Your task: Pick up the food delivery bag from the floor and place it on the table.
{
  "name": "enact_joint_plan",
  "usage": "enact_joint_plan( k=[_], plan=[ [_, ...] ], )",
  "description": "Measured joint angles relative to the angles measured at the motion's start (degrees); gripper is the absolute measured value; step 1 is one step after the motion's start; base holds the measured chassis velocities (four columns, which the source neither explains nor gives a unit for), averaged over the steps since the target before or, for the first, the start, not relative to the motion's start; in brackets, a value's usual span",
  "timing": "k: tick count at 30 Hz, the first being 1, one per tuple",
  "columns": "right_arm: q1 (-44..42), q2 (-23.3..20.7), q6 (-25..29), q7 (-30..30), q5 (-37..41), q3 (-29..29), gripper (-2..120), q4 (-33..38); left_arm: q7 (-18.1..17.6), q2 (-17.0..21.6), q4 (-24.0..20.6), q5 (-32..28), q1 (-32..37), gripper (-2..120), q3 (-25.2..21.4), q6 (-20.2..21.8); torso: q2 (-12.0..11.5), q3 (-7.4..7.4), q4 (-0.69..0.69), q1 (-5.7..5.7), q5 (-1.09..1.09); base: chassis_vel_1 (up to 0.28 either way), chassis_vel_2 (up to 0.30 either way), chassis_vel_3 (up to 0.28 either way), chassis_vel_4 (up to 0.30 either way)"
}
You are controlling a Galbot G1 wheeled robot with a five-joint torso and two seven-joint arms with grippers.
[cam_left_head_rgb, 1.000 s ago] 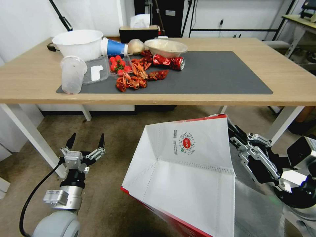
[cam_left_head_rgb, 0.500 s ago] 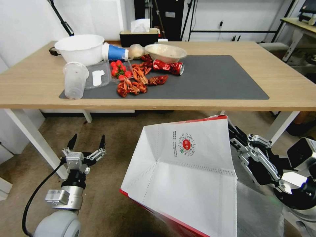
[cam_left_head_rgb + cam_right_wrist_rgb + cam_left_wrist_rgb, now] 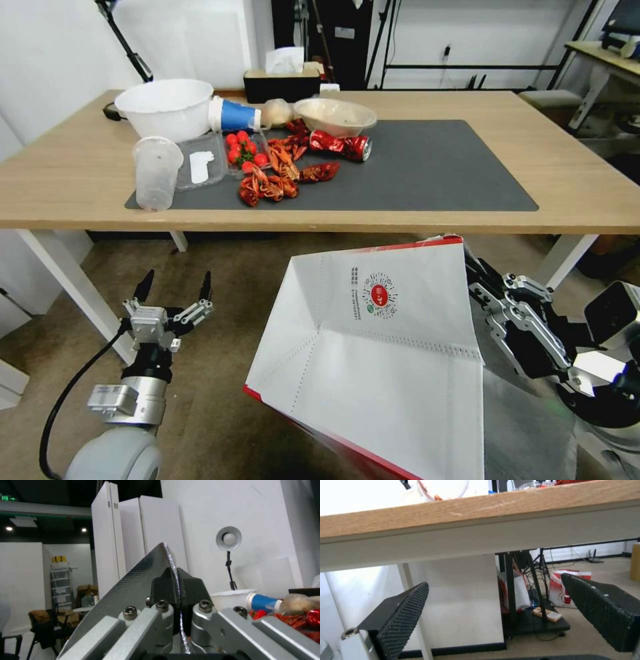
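- The food delivery bag [image 3: 373, 353] is held up in the air, in front of the table [image 3: 67, 180] and below its front edge; it is off the floor [image 3: 220, 293]; its white panel with the small round red logo [image 3: 379, 294] faces the head camera, and a red edge runs along its bottom left side.
- The right gripper [image 3: 477, 270] is at the right upper edge of the bag; in the right wrist view its two dark pads [image 3: 165, 585] are pressed together with a thin silver sheet of the bag [image 3: 133, 590] between them, so it is pinching the bag's wall.
- The left gripper [image 3: 173, 283] is low on the left, above the carpet and away from the bag; its two black fingers [image 3: 403, 617] are spread wide with nothing between them; in its wrist view it looks under the table's wooden edge [image 3: 480, 512].
- On the table lies a dark grey mat [image 3: 433, 167]; on its left part there are a white bowl [image 3: 163, 107], a clear plastic cup [image 3: 157, 173], red crayfish [image 3: 267, 183], small tomatoes [image 3: 241, 147], a crushed red can [image 3: 340, 143] and a clear bowl [image 3: 335, 115]; the right part of the mat is bare.
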Motion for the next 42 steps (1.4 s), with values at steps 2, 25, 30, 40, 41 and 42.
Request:
enact_joint_plan(
  k=[2, 25, 30, 40, 41, 42],
  plan=[
    [0.0, 0.0, 0.0, 0.0, 0.0, 0.0, 0, 0.0, 0.0, 0.0, -0.1, 0.0, 0.1, 99, 0.0, 0.0, 0.2, 0.14, 0.00, 0.09, 0.00, 0.000, 0.000, 0.000, 0.000],
    [0.3, 0.9, 0.3, -0.2, -1.2, -1.0, 0, 0.0, 0.1, 0.3, 0.8, 0.1, -0.2, 99, -0.4, -0.1, 6.1, 3.77, 0.00, 2.29, 0.00, 0.000, 0.000, 0.000, 0.000],
    [0.3, 1.0, 0.4, -0.2, -1.2, -1.0, 0, 0.0, 0.5, 0.4, 1.0, 0.2, -0.3, 99, -0.3, 0.1, 7.3, 4.53, 0.00, 2.78, 0.00, 0.000, 0.000, 0.000, 0.000],
    [0.4, 1.4, 0.4, -0.3, -1.5, -1.2, 0, 0.0, 0.5, 0.5, 1.0, 0.4, -0.3, 99, -0.1, 0.2, 9.8, 6.05, 0.00, 3.74, 0.00, 0.000, 0.000, 0.000, 0.000],
    [0.4, 1.4, 0.4, -0.3, -1.6, -1.2, 0, 0.0, 0.5, 0.5, 1.0, 0.5, -0.3, 99, -0.1, 0.2, 10.1, 6.24, 0.00, 3.87, 0.00, 0.000, 0.000, 0.000, 0.000],
    [0.4, 1.4, 0.5, -0.3, -1.6, -1.3, 0, 0.0, 0.5, 0.4, 1.2, 0.5, -0.4, 99, 0.0, 0.1, 10.5, 6.45, 0.00, 4.01, 0.00, 0.000, 0.000, 0.000, 0.000]
  ],
)
